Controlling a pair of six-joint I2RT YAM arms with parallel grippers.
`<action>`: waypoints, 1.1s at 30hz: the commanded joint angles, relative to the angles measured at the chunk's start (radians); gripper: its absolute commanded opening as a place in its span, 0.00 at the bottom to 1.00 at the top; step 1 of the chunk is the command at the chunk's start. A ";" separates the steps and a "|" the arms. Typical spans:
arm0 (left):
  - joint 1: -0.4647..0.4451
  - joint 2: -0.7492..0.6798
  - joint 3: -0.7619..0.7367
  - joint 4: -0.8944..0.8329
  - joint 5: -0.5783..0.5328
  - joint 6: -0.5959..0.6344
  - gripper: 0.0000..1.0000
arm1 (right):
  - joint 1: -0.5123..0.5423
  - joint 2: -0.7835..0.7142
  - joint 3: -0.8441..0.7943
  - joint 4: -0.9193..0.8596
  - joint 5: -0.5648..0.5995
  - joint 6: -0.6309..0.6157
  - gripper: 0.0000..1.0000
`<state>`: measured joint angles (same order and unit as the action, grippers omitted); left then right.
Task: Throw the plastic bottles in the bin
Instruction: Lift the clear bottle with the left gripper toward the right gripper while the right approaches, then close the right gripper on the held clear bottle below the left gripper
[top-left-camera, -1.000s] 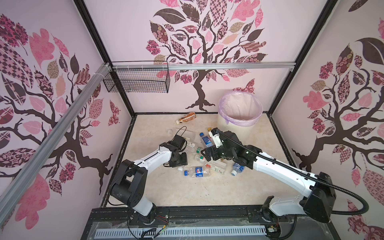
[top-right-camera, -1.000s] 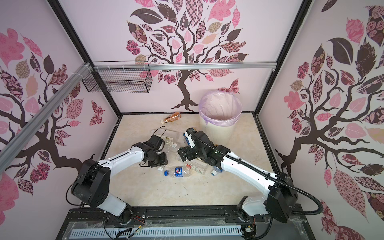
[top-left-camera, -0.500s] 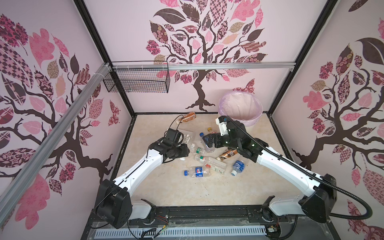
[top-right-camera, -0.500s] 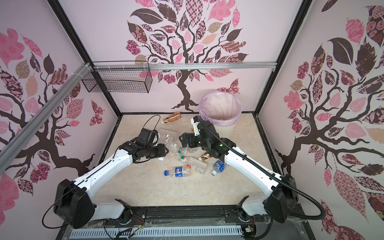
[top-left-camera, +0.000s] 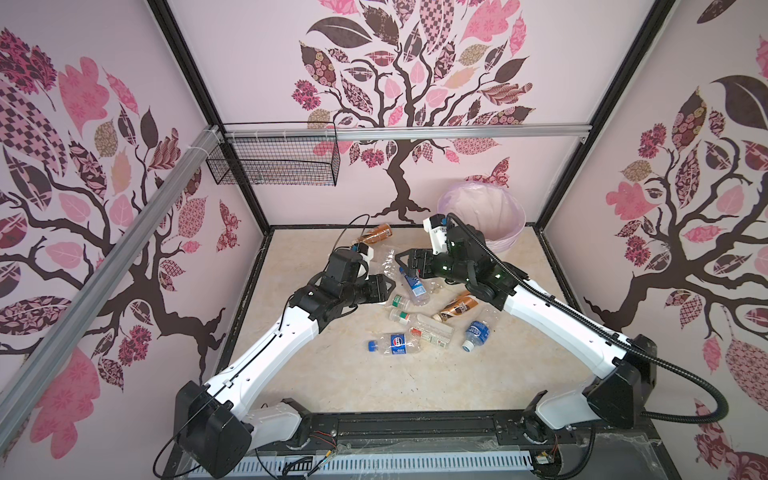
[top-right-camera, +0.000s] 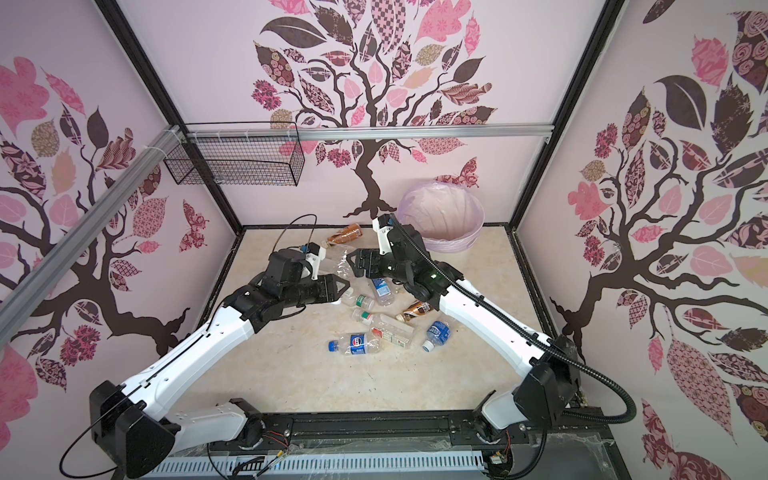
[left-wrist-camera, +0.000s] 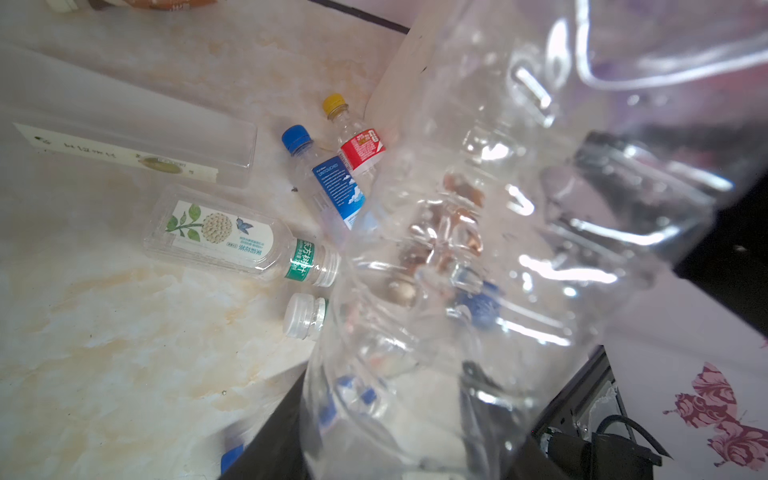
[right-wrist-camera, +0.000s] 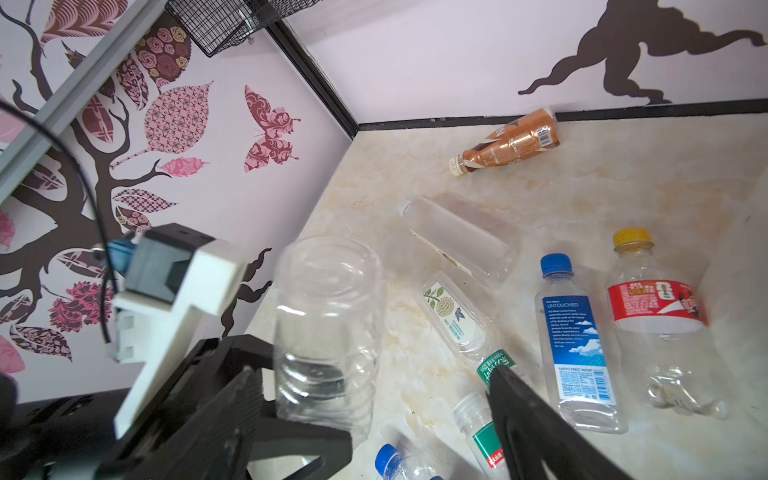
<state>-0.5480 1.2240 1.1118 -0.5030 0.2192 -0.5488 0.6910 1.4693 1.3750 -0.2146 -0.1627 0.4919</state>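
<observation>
Both wrist views catch what the top views lose. The left wrist view is about half filled by the crumpled clear bottle (left-wrist-camera: 478, 249), which has no label. The right wrist view shows it from outside, pinched between the jaws of the left gripper (right-wrist-camera: 299, 415) and apparently off the surface. Both wrist views also show a red-labelled bottle (right-wrist-camera: 656, 316) with a yellow cap, lying just beside a blue-labelled bottle (right-wrist-camera: 577, 340). We cannot pick out its red label in the top views.

Surface: a beige marbled tabletop (top-left-camera: 415, 382) enclosed by pale walls with tree decals. A black wire mesh basket (top-left-camera: 274, 166) hangs at the back left. The bin (top-left-camera: 513, 226) stands in the back right corner, lilac liner over its rim. A brown bottle (top-left-camera: 376, 233) lies by the back wall and a Pepsi bottle (top-left-camera: 395, 343) lies mid-table.

Arms: both reach inward from the front rail, with the grippers facing each other — near, not touching. The right gripper (top-left-camera: 404, 264) has its jaws apart with nothing between them. The held bottle sits left of the bin, not over it.
</observation>
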 joint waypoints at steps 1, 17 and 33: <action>-0.005 -0.033 0.008 0.043 0.017 0.014 0.53 | 0.000 0.031 0.051 0.042 -0.047 0.031 0.87; -0.026 -0.022 0.021 0.058 0.037 0.001 0.52 | 0.004 0.098 0.067 0.108 -0.122 0.074 0.80; -0.059 -0.023 0.021 0.061 -0.004 -0.004 0.58 | 0.001 0.091 0.042 0.138 -0.101 0.079 0.56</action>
<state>-0.6022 1.2118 1.1118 -0.4667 0.2272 -0.5526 0.6933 1.5604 1.4052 -0.0849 -0.2874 0.5758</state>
